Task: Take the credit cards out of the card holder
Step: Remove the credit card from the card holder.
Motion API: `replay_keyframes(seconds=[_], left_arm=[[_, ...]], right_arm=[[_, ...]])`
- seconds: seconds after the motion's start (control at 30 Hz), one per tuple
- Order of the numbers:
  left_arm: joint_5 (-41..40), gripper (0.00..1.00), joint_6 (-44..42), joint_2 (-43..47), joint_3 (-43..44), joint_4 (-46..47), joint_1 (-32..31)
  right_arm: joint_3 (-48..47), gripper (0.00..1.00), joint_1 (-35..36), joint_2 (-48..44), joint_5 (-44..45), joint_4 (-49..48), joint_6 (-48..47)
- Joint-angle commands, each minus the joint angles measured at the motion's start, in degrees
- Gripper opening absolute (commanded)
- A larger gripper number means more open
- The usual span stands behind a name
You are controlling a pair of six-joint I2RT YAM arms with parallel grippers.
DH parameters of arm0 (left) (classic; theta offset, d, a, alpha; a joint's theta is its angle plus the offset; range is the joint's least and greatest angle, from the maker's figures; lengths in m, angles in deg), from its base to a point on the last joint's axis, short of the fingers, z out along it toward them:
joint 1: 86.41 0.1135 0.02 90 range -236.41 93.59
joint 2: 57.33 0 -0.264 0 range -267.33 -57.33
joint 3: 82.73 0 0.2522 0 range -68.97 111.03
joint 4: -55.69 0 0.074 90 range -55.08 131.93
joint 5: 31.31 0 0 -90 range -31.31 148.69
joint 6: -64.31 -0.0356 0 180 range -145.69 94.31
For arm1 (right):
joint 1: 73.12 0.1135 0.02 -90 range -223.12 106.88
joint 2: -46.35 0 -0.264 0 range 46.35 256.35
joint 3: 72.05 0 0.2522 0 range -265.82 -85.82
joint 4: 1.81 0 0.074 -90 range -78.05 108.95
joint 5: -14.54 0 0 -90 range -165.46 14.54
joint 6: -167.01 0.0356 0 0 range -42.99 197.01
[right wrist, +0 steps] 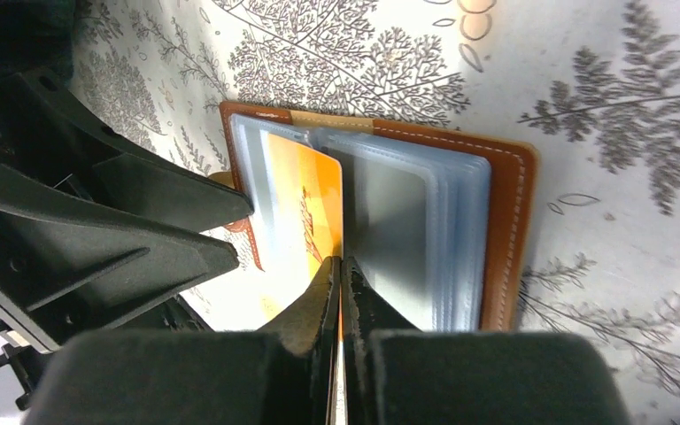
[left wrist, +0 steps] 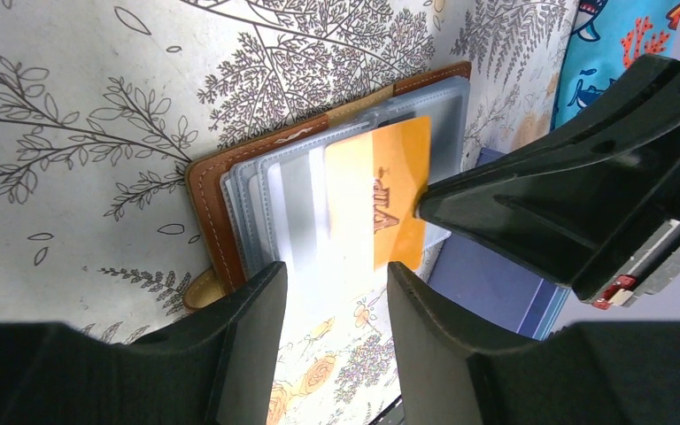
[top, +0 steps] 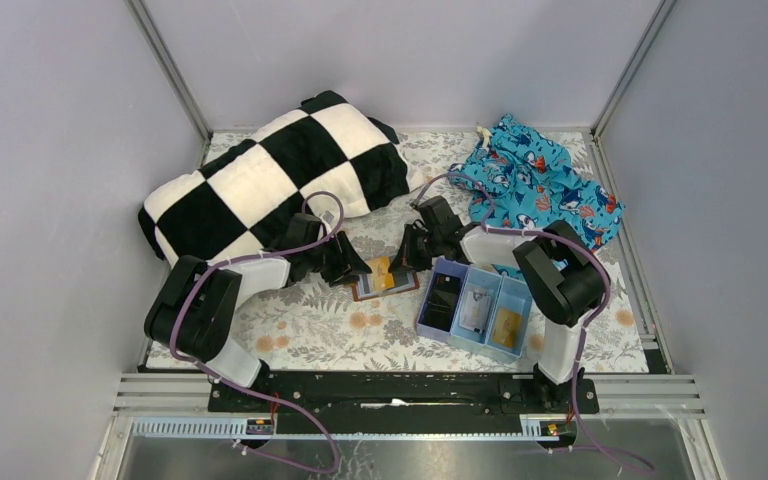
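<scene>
One orange-gold card (right wrist: 297, 221) half out of brown leather card holder (right wrist: 506, 230).

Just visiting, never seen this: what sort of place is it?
Probably a lab test booth: plain grey walls box in a small table, two arms bolted on, props like a checkered pillow.

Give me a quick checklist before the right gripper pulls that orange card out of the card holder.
1. Right gripper shut on orange card: ok.
2. Card partly clear of its sleeve: ok.
3. Left gripper pinning card holder: cannot tell; it is open, contact unseen.
4. Empty compartment in blue tray: not ok, all three hold something.
</scene>
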Motion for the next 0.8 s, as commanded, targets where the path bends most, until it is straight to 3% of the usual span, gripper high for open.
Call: replay_keyframes(seconds=[0.0,0.27,0.77], left_arm=[[-5.40,0.51,-3.14,-1.13,-0.16,-6.59,0.12],[1.63,0.53,-3.27,-0.42,1.40,-5.42,1.55],[7.38,0.54,-3.40,-0.12,6.09,-6.63,1.68]], right_arm=[[0.21,0.00,-1.34,-5.12,4.64,2.74,-2.90],[0.09,0.00,-1.36,-7.84,7.10,4.26,-4.36],[-4.67,0.00,-0.86,-7.59,5.04,11.06,-9.68]])
